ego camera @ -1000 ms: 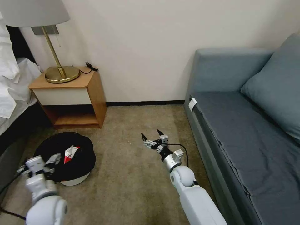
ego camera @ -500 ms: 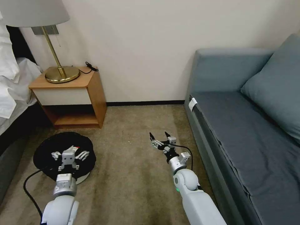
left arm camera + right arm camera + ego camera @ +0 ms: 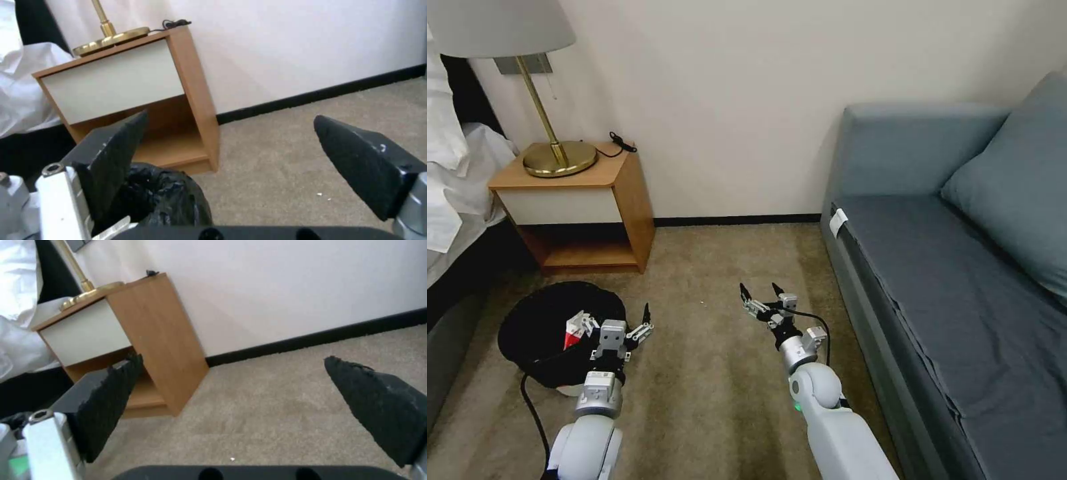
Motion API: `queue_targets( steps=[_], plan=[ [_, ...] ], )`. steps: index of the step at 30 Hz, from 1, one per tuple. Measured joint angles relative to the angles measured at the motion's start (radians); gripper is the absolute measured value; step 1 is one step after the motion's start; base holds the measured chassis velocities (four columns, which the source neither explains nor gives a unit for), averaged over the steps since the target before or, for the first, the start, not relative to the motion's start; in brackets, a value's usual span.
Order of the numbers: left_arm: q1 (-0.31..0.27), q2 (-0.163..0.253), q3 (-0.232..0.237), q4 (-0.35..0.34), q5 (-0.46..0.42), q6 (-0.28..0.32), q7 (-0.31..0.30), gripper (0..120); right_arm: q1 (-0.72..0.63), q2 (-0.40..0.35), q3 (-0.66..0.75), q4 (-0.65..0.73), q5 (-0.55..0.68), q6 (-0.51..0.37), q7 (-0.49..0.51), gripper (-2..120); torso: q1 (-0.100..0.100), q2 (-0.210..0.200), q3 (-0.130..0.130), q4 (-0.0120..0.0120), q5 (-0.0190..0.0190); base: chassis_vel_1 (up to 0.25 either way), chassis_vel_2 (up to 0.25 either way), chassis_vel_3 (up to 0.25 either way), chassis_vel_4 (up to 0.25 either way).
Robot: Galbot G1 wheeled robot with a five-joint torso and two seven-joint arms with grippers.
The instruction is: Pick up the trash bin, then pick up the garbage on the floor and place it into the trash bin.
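- Now the left gripper (image 3: 616, 325) hangs open at the right rim of the trash bin (image 3: 534, 327), empty.
- Right gripper (image 3: 758, 292) spreads open above bare carpet (image 3: 707, 373), sofa (image 3: 934, 267) alongside.

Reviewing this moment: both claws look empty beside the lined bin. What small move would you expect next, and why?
Probably the left claw should ease toward the trash bin rim and close on it. It is open, empty, at the bin's edge, and the bin sits on the carpet with a red-and-white wrapper inside. The right claw is open over bare carpet.
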State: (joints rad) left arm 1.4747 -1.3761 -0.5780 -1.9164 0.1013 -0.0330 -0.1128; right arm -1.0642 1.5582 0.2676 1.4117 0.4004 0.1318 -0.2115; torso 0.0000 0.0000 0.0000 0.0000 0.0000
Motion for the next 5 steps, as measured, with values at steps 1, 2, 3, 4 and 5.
queue_targets(
  steps=[1,2,3,4,5],
  plan=[
    [0.0,0.0,0.0,0.0,0.0,0.0,0.0,100,0.0,0.0,0.0,0.0,0.0,0.0,0.0,100,0.0,0.0,0.0,0.0,0.0,0.0,0.0,0.0,0.0],
    [0.0,0.0,0.0,0.0,-0.001,0.001,-0.001,100,0.0,0.0,0.0,0.0,0.0,0.0,0.0,100,0.0,0.0,0.0,0.0,0.0,0.0,0.0,0.0,0.0],
    [0.0,0.0,-0.001,0.0,-0.001,0.001,-0.001,100,0.0,0.0,0.0,0.0,0.0,0.0,0.0,100,0.0,0.0,0.0,0.0,0.0,0.0,0.0,0.0,0.0],
    [0.0,0.0,-0.001,0.0,-0.002,0.001,-0.002,100,0.0,0.0,0.0,0.0,0.0,0.0,0.0,100,0.0,0.0,0.0,0.0,0.0,0.0,0.0,0.0,0.0],
    [0.0,0.0,-0.001,0.0,-0.002,0.001,-0.002,100,0.0,0.0,0.0,0.0,0.0,0.0,0.0,100,0.0,0.0,0.0,0.0,0.0,0.0,0.0,0.0,0.0]
  ],
)
